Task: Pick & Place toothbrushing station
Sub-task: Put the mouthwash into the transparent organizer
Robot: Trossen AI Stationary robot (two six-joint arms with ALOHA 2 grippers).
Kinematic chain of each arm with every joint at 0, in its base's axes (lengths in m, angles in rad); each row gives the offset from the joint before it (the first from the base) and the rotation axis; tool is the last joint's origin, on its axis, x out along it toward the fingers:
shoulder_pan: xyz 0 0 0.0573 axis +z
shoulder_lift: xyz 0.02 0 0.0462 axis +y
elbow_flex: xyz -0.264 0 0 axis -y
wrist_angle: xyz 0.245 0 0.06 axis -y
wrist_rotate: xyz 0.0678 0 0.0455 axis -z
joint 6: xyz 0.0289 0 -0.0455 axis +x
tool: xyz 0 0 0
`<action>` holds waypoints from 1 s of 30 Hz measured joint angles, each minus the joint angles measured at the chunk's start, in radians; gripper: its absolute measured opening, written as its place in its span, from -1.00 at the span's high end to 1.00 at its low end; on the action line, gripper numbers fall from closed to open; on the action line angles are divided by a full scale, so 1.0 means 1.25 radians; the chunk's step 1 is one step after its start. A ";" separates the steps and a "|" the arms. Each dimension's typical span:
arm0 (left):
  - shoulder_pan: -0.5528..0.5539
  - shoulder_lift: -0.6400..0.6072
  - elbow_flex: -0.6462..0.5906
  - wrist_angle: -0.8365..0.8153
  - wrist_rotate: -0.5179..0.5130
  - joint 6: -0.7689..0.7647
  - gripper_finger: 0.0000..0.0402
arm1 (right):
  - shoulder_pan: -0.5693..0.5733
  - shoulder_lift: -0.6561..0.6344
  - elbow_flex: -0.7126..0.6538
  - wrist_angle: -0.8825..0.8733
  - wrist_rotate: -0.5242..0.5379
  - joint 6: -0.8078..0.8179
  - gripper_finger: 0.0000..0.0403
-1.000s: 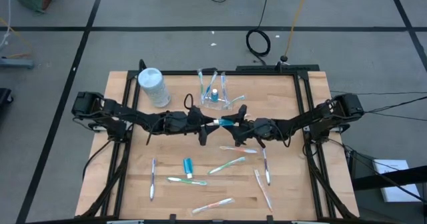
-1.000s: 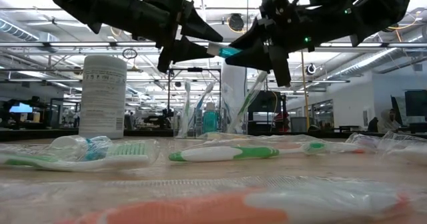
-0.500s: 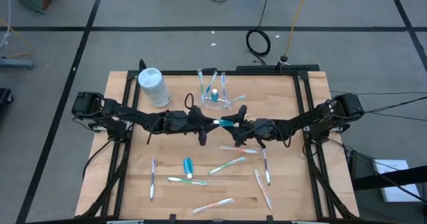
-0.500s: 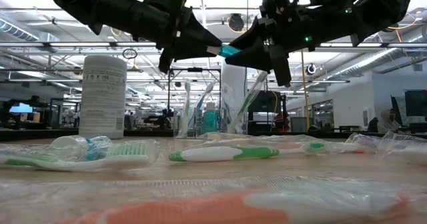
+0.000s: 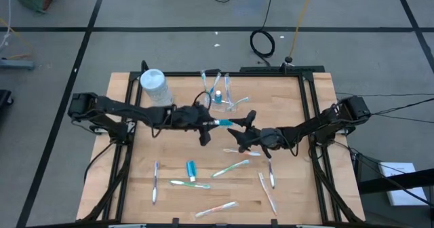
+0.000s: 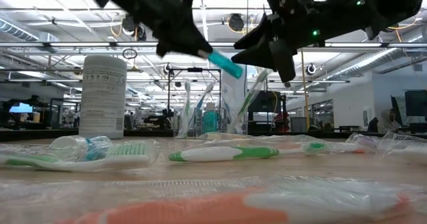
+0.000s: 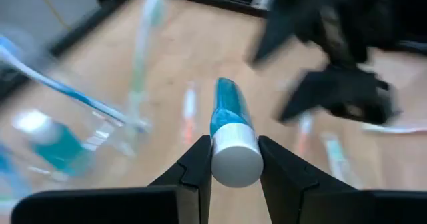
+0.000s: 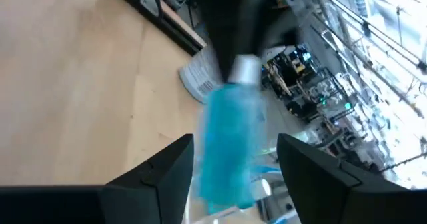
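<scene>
My left gripper (image 5: 205,123) is shut on a small blue toothpaste tube (image 5: 224,123) with a white cap, held above the table's middle. The tube also shows in the low view (image 6: 224,64). My right gripper (image 5: 243,127) is open just right of the tube's free end. In the right wrist view its fingers (image 8: 167,171) stand apart on either side of the tube (image 8: 230,144) without touching it. The clear cup (image 5: 218,100) stands on the table just beyond. It holds several toothbrushes and a blue tube. My left gripper pinches the tube's white cap end (image 7: 235,159) between its two fingers (image 7: 197,163). The fingers come slanting down from the table's left and lie along the tube. The tube is lifted clear and juts out past the fingertips, its free end (image 6: 233,71) tipped down a little.
A white-blue cylindrical container (image 5: 154,87) stands at the far left. Several wrapped toothbrushes (image 5: 234,167) and another blue tube (image 5: 191,170) lie on the near half of the table. Black frame rails (image 5: 125,153) run along both sides.
My left gripper has shut on the tube's cap end, and my right gripper has opened and let go of the other end. My left gripper has since carried the tube a little toward the cup, with its free end tipped down. My right gripper has drawn back slightly.
</scene>
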 joint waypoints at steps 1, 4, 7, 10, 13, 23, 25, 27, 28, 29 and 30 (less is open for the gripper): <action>0.007 -0.001 0.039 -0.066 -0.007 0.023 0.53 | 0.007 0.000 0.000 0.000 0.006 0.022 -0.04; 0.034 0.010 0.142 -0.277 -0.019 0.102 0.53 | 0.023 0.000 0.000 -0.002 -0.002 0.122 -0.04; 0.076 0.021 0.208 -0.386 -0.018 0.214 0.53 | 0.031 0.000 0.000 -0.014 -0.044 0.199 -0.04; 0.120 0.023 0.229 -0.381 -0.019 0.406 0.54 | 0.033 0.000 0.000 -0.064 -0.079 0.279 -0.04; 0.170 0.036 0.227 -0.390 -0.005 0.538 0.54 | 0.032 0.000 0.000 -0.114 -0.112 0.368 -0.04; 0.289 0.150 0.227 -0.327 0.109 0.613 0.54 | 0.026 0.000 0.000 -0.192 -0.125 0.410 -0.04; 0.294 0.170 0.227 -0.338 0.109 0.618 0.54 | 0.025 0.000 -0.002 -0.194 -0.126 0.410 -0.04; 0.293 0.184 0.227 -0.339 0.109 0.647 0.54 | 0.025 0.000 -0.008 -0.193 -0.125 0.410 -0.04; 0.292 0.189 0.227 -0.344 0.110 0.666 0.54 | 0.025 0.000 -0.012 -0.194 -0.125 0.410 -0.04; 0.288 0.194 0.227 -0.344 0.110 0.685 0.53 | 0.025 0.000 -0.017 -0.194 -0.125 0.410 -0.04; 0.285 0.197 0.227 -0.340 0.110 0.702 0.51 | 0.025 0.000 -0.021 -0.193 -0.125 0.410 -0.04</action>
